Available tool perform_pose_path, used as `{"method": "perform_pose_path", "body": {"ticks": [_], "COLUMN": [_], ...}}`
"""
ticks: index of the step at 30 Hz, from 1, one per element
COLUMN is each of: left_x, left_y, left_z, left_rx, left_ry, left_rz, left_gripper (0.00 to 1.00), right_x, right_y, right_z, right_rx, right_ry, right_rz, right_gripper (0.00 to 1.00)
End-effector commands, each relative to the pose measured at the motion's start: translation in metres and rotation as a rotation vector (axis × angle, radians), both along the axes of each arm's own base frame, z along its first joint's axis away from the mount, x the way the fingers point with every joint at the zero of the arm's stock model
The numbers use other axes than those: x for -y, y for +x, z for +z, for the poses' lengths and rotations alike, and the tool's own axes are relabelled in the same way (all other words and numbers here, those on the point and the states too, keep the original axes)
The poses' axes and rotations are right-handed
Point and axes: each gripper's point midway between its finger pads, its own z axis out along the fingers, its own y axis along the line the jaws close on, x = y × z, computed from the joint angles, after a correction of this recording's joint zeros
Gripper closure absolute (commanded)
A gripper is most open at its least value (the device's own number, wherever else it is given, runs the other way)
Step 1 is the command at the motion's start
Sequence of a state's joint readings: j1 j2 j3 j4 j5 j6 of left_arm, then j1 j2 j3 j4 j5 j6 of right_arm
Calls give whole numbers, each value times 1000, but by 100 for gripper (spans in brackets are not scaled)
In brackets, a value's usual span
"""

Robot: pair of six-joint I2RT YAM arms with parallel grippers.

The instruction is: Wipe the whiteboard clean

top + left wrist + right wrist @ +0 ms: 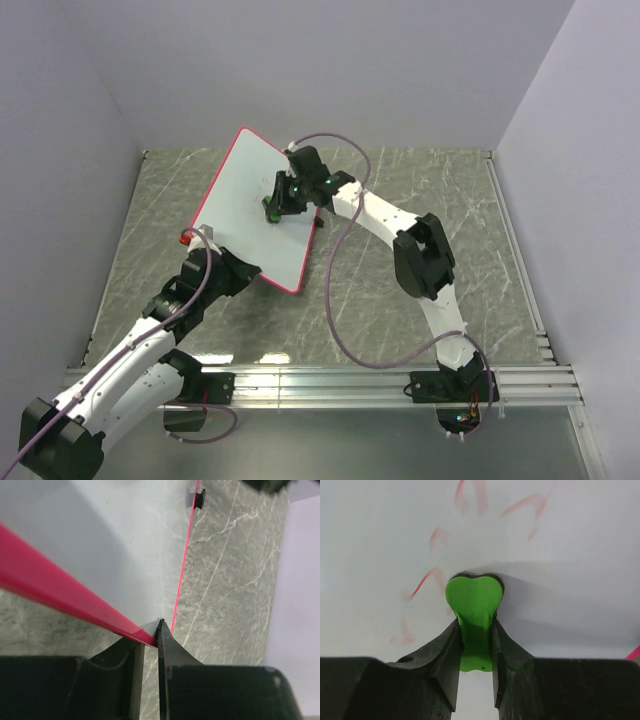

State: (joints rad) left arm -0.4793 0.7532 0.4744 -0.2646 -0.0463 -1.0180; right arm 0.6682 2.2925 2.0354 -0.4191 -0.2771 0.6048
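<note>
Our right pincer pinches a green eraser, scribbles just ahead on the whiteboard our left pincer clamps.

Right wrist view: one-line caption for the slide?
Right hand grips a green eraser against the whiteboard, amid faint, smeared red scribbles.

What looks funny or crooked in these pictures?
The whiteboard is not lying flat. The left claw pinches its red rim and seems to prop that side off the table, so it sits askew. The red scribbles look faint and smeared around the green eraser held in the right claw.
</note>
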Motion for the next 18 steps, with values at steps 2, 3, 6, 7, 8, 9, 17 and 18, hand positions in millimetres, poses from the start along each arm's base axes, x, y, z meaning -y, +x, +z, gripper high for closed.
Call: {"method": "perform_pose_path", "body": {"ticks": [2, 3, 6, 7, 8, 9, 17, 18], "left_x": [25, 25, 26, 27, 27, 27, 24, 24], "left_y": [-35, -35, -34, -34, -35, -35, -37, -37], "left_z": [-23, -23, -23, -23, -22, -22, -15, -15], "left_rx": [-97, -92, -95, -96, -94, -94, -86, -85], "left_ry": [61, 60, 62, 63, 64, 64, 69, 69], "left_rz": [-270, -274, -283, -286, -289, -289, -283, -285], "left_gripper": [100, 100, 100, 100, 100, 100, 100, 100], "right_x": [-44, -50, -66, -74, -77, -81, -51, -43], "right_y": [-121, -132, -141, -135, -131, -119, -37, -32], "right_z": [-4, 0, 18, 36, 29, 44, -24, -34], "right_rx": [-99, -101, -82, -51, -64, -25, -86, -93], "right_ry": [6, 21, 52, 79, 68, 87, -42, -72], "right_rz": [258, 276, 323, 323, 316, 302, 101, 81], "right_gripper": [100, 100, 100, 100, 100, 100, 100, 100]}}
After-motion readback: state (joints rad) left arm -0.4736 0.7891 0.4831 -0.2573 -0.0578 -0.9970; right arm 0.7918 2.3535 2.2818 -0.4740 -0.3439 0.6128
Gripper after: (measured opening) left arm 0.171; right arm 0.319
